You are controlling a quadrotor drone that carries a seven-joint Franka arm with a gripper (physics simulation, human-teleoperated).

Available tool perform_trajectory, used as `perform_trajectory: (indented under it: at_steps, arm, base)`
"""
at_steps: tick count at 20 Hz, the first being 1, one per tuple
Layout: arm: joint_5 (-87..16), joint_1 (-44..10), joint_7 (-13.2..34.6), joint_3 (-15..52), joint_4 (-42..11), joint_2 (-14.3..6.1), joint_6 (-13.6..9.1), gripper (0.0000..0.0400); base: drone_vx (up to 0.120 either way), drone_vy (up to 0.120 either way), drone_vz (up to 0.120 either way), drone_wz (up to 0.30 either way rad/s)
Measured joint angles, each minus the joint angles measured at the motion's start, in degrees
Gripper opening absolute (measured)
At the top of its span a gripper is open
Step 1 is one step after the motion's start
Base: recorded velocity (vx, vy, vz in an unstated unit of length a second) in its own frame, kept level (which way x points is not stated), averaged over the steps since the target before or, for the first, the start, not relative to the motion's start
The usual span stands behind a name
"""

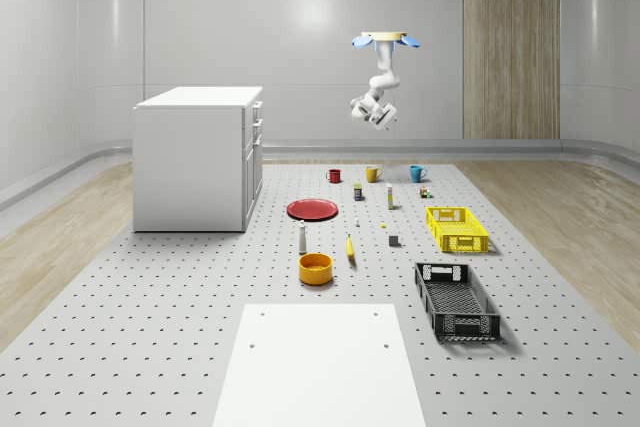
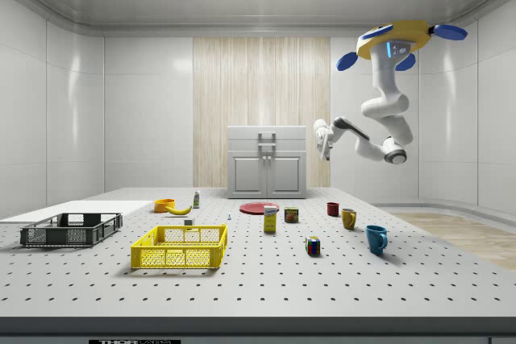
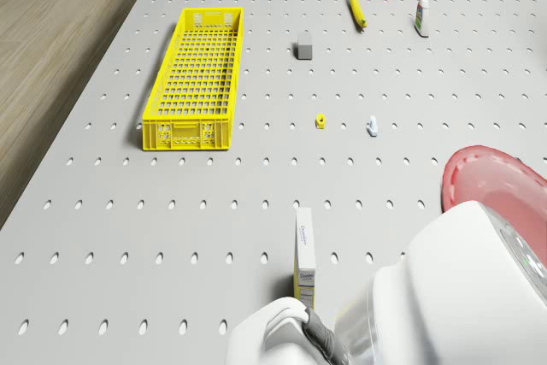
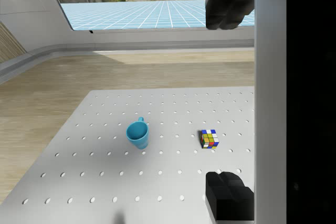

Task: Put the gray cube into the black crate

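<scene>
Surface: you have a gray pegboard floor (image 1: 150,347) in a white-walled room, cabinet (image 1: 198,157) left of centre | Drone (image 1: 386,41) hovers high, upper right of the whole-scene view, above the mugs | Gripper (image 1: 381,120) open wide, holding nothing | Cube (image 1: 394,240) centre, between banana (image 1: 350,247) and yellow crate (image 1: 457,228) | Black crate (image 1: 456,299) lower right, open floor around it

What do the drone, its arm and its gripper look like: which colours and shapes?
The drone has a flat yellow body with blue rotor pads at its rim. The arm below it is glossy white, built of rounded segments, with darker grey at the joints. The gripper has a white body and blocky black fingers.
</scene>
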Motion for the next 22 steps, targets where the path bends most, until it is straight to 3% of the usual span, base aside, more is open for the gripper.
perform_trajectory:
  at_steps: [5, 9, 14, 22]
  arm:
    - [-13.4, -13.6, 9.5, 7.8, -5.7, -3.5, -6.3, 0.0400]
    - [-17.4, -20.1, 13.8, 11.0, -7.0, -5.8, -9.1, 0.0400]
    - [-18.8, -24.5, 16.7, 13.2, -7.5, -8.1, -10.2, 0.0400]
    - [-18.5, -27.4, 18.9, 14.9, -7.5, -10.9, -9.3, 0.0400]
  base:
    - [0.120, 0.000, 0.000, 0.000]
    - [0.120, 0.000, 0.000, 0.000]
    - [0.120, 0.000, 0.000, 0.000]
    - [0.120, 0.000, 0.000, 0.000]
